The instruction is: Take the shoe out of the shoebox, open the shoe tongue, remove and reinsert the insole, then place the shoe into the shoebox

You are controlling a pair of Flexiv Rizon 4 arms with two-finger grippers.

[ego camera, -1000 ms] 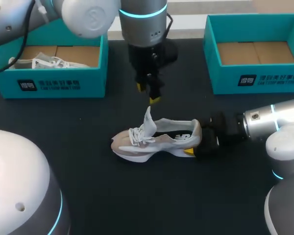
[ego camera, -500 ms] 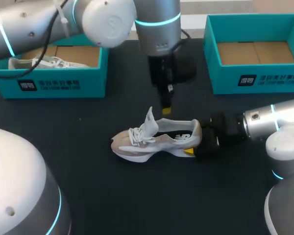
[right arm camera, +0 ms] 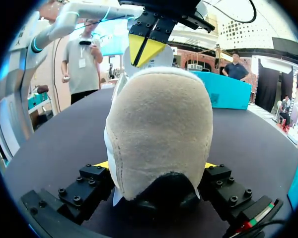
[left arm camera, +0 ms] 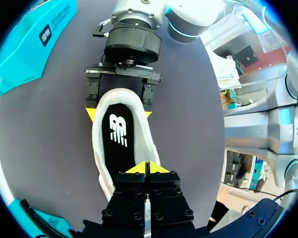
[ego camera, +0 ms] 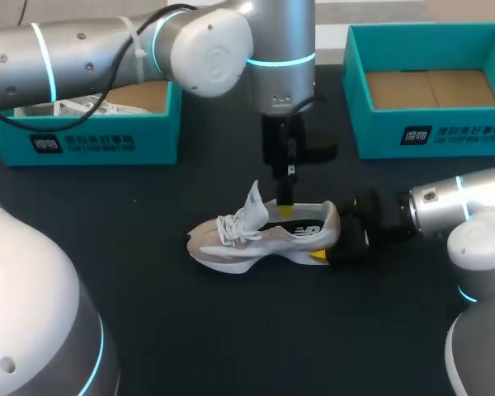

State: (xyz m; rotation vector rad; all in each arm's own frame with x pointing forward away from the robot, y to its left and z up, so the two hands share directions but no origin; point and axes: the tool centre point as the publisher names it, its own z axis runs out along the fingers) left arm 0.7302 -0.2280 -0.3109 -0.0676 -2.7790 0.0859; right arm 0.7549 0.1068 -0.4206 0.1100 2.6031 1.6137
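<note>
Shoe [ego camera: 264, 235] lay mid-frame on desk [ego camera: 148, 330], open room all round. Right gripper [ego camera: 330, 238] clamped its heel; left gripper [left arm camera: 145, 167] closed, tips together over insole [left arm camera: 116, 148], which bore a white logo.

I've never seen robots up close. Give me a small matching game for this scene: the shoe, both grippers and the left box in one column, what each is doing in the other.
Things
1. shoe
2. left gripper
3. right gripper
4. left shoebox

States
A. shut on the shoe's heel
B. holds a second shoe
C. fingers together, over the shoe's opening
D. resting on the black table, tongue raised

Pairs: 1-D, 2-C, 3-A, 4-B
</note>
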